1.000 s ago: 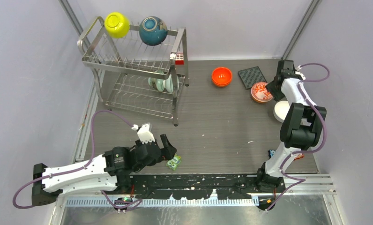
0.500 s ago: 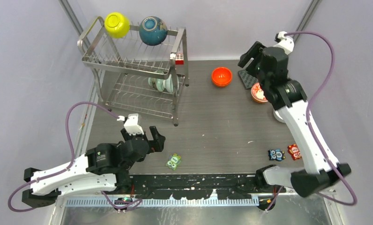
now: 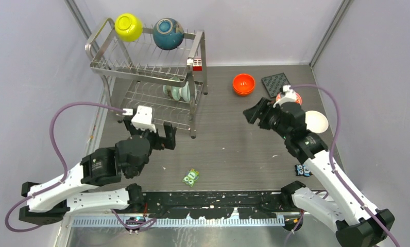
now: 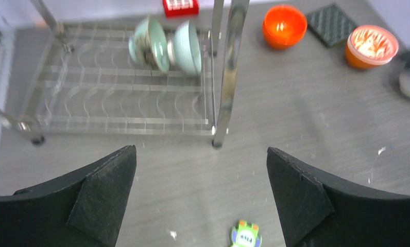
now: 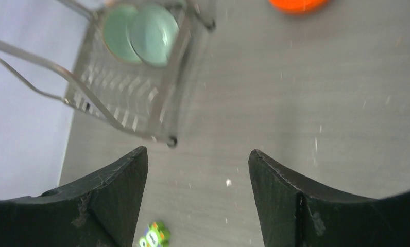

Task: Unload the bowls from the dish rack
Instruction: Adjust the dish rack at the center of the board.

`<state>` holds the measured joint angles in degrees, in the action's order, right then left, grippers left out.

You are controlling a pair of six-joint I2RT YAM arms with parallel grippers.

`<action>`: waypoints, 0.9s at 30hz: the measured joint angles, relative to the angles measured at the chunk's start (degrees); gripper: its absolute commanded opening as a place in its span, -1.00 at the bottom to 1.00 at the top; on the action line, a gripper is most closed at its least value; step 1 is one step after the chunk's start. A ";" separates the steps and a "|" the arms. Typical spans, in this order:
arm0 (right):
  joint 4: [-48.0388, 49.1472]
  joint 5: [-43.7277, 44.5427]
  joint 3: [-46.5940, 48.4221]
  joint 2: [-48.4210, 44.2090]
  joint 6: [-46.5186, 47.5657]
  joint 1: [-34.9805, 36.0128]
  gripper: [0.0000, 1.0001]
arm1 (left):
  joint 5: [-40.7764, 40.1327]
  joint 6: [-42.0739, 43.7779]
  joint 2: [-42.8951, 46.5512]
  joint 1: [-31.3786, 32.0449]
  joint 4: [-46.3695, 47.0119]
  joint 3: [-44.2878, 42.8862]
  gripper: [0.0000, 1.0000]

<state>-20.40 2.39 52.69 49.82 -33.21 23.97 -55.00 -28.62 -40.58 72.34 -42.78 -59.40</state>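
The steel wire dish rack (image 3: 141, 66) stands at the back left. A yellow-green bowl (image 3: 129, 27) and a dark teal-blue bowl (image 3: 168, 33) lean on its top tier. Two pale green bowls (image 3: 176, 92) (image 4: 167, 46) (image 5: 141, 33) stand on edge in the lower tier. On the table lie an orange bowl (image 3: 243, 84), a flowered bowl (image 3: 287, 96) partly behind my right arm, and a white bowl (image 3: 317, 122). My left gripper (image 3: 160, 136) (image 4: 201, 149) hangs open and empty just before the rack's front. My right gripper (image 3: 255, 114) (image 5: 198, 151) is open and empty mid-table, facing the rack.
A dark square mat (image 3: 276, 83) lies behind the flowered bowl. A red-white block (image 3: 197, 64) stands on the table behind the rack. A green toy figure (image 3: 191, 177) and a blue one (image 3: 302, 170) lie near the front edge. Grey walls close in on both sides.
My right arm swung from the back right corner to mid-table, turned towards the rack, and its jaws widened. My left arm moved forward from the front edge up to the rack.
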 measured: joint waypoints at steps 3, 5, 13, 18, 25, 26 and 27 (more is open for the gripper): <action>1.07 -3.04 -8.52 -1.62 -3.34 0.11 0.51 | -0.48 8.22 -5.11 -0.46 3.28 -8.04 0.96; 1.20 -4.57 -11.72 -2.86 -5.11 0.26 0.51 | -0.17 12.59 -9.66 -1.55 5.20 -14.60 0.97; 6.84 -9.35 -14.78 -6.10 -9.31 0.81 0.49 | 10.95 16.15 -21.81 -16.35 7.32 -28.74 0.96; 9.57 -12.70 -17.03 -4.20 -10.93 1.25 0.47 | 20.06 9.55 -20.39 -21.35 6.34 -26.67 0.90; 11.23 -17.09 -17.03 0.79 -10.91 1.44 0.47 | 31.91 1.14 -9.60 -19.76 4.85 -9.44 0.92; 11.56 -17.20 -17.03 0.83 -10.88 1.44 0.47 | 32.59 0.42 -8.46 -18.84 4.85 -6.95 0.94; 11.91 -17.31 -17.03 0.90 -10.80 1.44 0.47 | 33.09 0.02 -7.06 -17.11 5.46 -3.28 0.96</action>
<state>-8.49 -14.92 35.66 50.72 -44.01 25.41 -21.91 -28.60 -47.64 55.22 -37.32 -62.67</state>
